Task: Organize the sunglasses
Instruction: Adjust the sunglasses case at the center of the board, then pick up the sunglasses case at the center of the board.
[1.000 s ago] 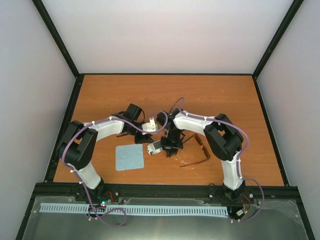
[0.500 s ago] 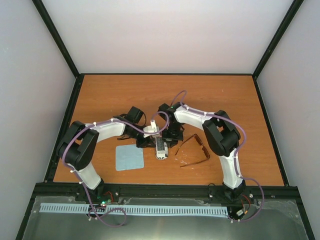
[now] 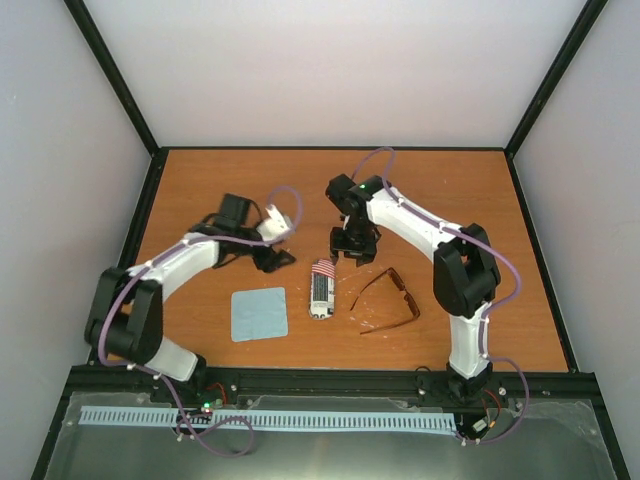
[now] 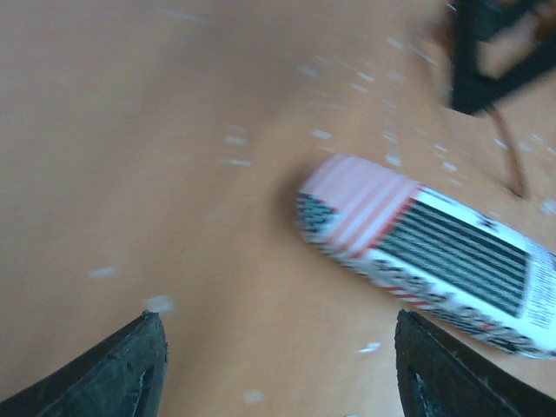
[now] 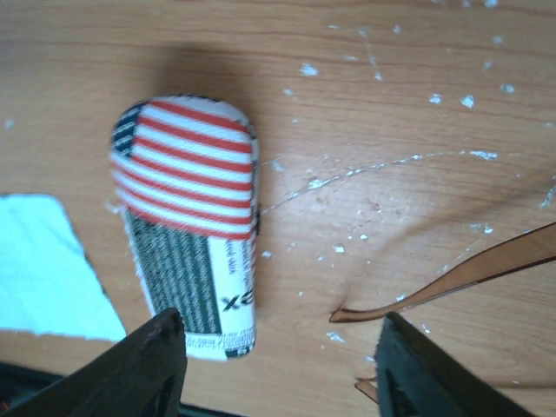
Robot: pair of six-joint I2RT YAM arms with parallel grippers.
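The sunglasses (image 3: 391,301) lie unfolded on the table right of centre, with a thin reddish-brown frame and long arms. Two slim temple arms show in the right wrist view. My right gripper (image 3: 352,251) (image 5: 282,369) hovers open just beyond them and holds nothing. My left gripper (image 3: 279,258) (image 4: 278,373) is open too, over bare wood left of the striped case (image 3: 321,288). The left wrist view is blurred.
The red-white striped case (image 5: 189,228) (image 4: 427,248) lies flat between the sunglasses and a light blue cloth (image 3: 259,314) (image 5: 45,269). White flecks dot the wooden table (image 3: 450,190). A black frame edges the table, with walls behind.
Both grippers opened and drew back toward the far side, the left one leftward. The striped case they were at now lies free on the table.
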